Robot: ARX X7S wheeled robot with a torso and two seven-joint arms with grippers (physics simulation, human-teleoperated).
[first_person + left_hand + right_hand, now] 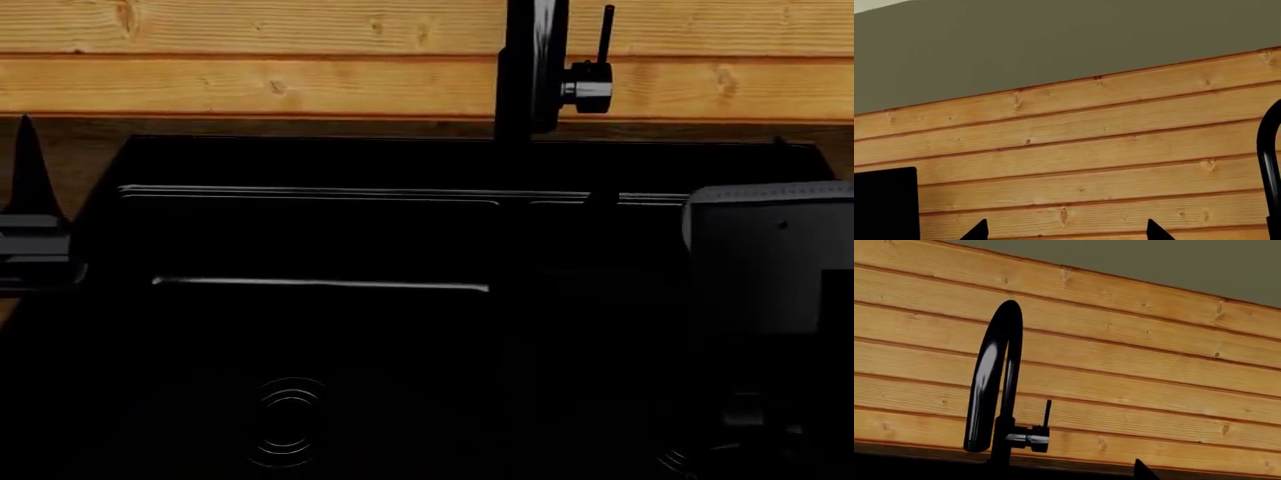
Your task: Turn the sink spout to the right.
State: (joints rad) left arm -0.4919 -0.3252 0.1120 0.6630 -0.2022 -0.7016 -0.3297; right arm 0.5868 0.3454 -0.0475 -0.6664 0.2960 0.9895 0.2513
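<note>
In our left wrist view the two dark fingertips (979,231) of our left gripper (1066,231) poke up into the frame set well apart, so we read that gripper as spread wide, with only the wood-plank wall (1074,165) between them and nothing held. In the head view the same left gripper (30,215) shows as a dark pointed finger at our left, over the left end of the sink (320,240), touching nothing we can see.

Of our right gripper we see too little. The right wrist view shows only one dark fingertip (1142,471) at the frame's edge, and the head view shows only a grey block of the right arm (771,255) over the right side of the sink. We cannot tell whether the right gripper is wide or narrow, nor whether it holds anything.

The faucet (991,385) stands at the back of the sink against the wall, a glossy black tube that rises and curves over in a high arch, its outlet end hanging down beside the column. In the head view its column (531,65) rises behind the sink's back edge, right of centre. A thin stick lever (1047,413) stands upright on a chrome collar at its side.

The faucet is well apart from both grippers: far to the right of the left one, and beyond and left of the right arm. A round drain (287,420) shows faintly in the left basin.
</note>
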